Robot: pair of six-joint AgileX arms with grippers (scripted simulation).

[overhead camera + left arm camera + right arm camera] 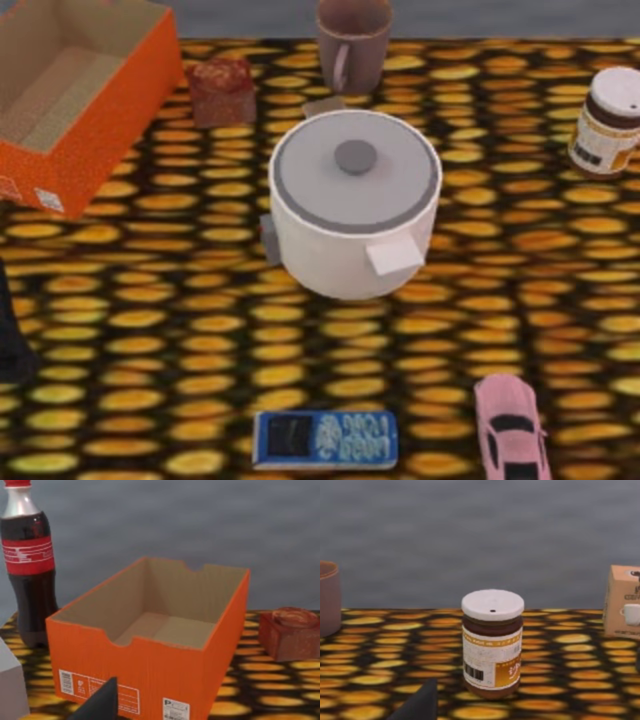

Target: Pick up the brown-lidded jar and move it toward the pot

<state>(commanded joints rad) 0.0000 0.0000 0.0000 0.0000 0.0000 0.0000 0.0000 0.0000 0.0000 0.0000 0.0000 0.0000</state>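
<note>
The brown-lidded jar [607, 122] stands upright near the table's right edge, far side; the right wrist view shows its whitish top, brown band and cream-and-orange label [492, 645]. The pot [352, 202], large and white with a grey knob, sits in the middle, well to the jar's left. My right gripper [480, 716] is out of the top view; it hangs open short of the jar without touching it, one dark finger [422, 702] showing. My left gripper [165, 716] is open and empty in front of an orange box, with one finger [102, 702] visible.
An open orange box [70, 95] fills the far left corner, with a red-brown block [222, 90] beside it. A taupe mug [353, 42] stands behind the pot. A blue phone [325, 439] and a pink toy car [510, 428] lie near the front. A cola bottle [29, 565] stands left of the box.
</note>
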